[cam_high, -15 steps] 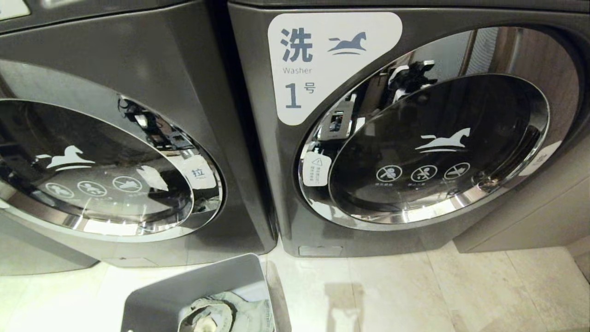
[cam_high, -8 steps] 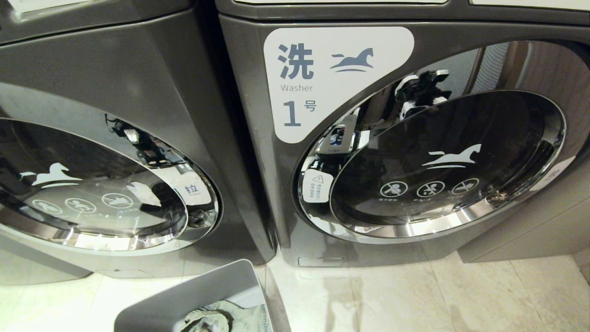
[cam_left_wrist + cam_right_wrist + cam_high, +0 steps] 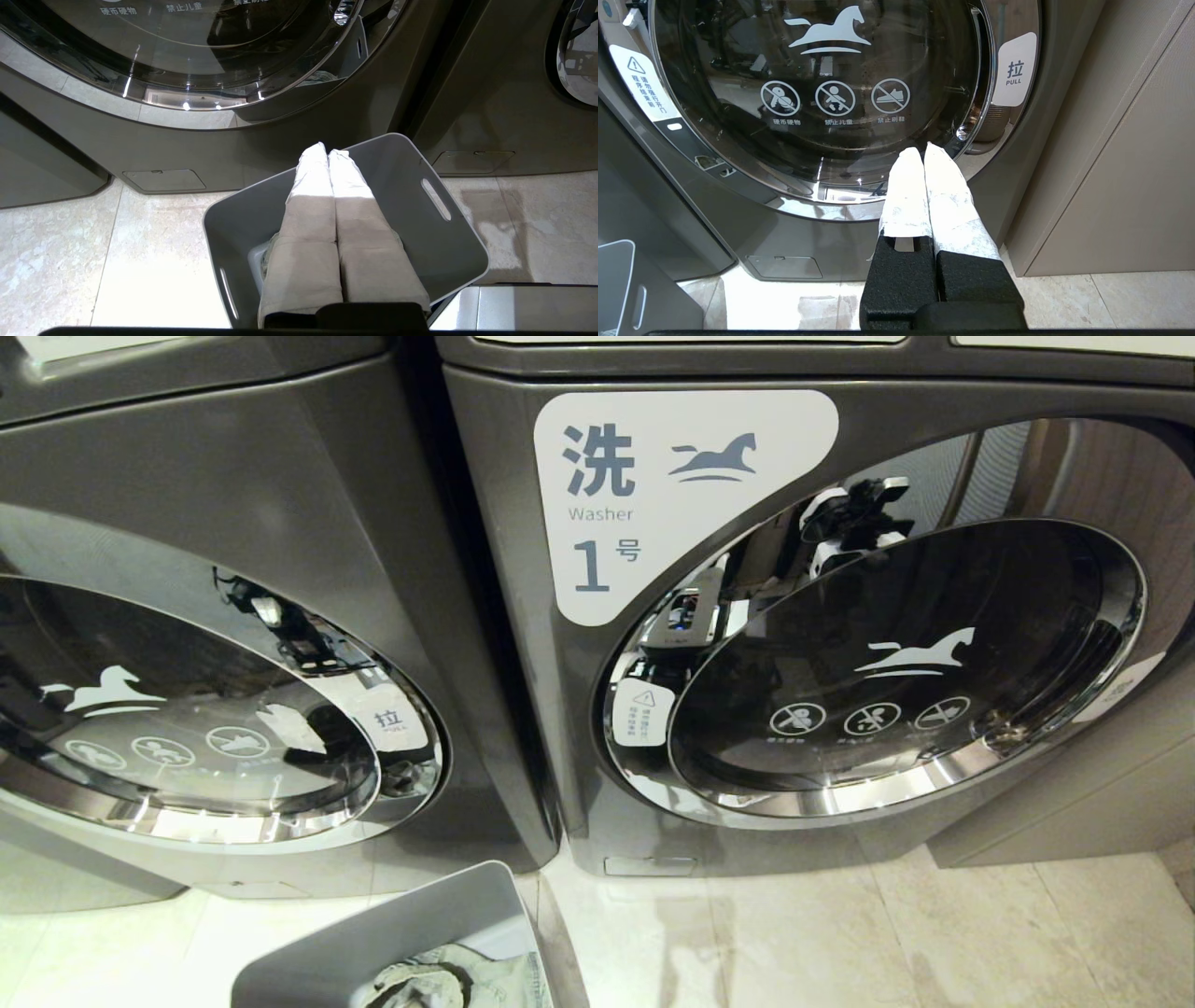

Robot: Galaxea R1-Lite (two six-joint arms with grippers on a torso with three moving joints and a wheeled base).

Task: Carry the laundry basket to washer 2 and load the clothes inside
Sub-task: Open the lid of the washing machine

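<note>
The grey laundry basket [image 3: 401, 933] stands on the floor before the gap between two dark grey washers, with the clothes [image 3: 448, 982] bundled inside. The right washer [image 3: 523, 709] bears a label with "1" [image 3: 597, 504]. The left washer [image 3: 280, 495] shows no number in view, so I cannot tell whether it is washer 2. Both round doors are closed. My left gripper [image 3: 327, 150] hangs shut and empty over the laundry basket [image 3: 420, 233], hiding most of the clothes [image 3: 270, 247]. My right gripper [image 3: 922, 151] is shut and empty, level with the lower rim of washer 1's door [image 3: 822, 93].
A beige cabinet [image 3: 1074, 803] stands right of washer 1, close to my right gripper. Pale floor tiles [image 3: 840, 933] run in front of both machines. A white "PULL" tag [image 3: 1014, 70] sits on washer 1's door edge. The basket's corner [image 3: 616, 280] shows in the right wrist view.
Early in the second the whole head view slid down a little, so the camera moved, not the things. Since then nothing has shifted. Both grippers stay shut.
</note>
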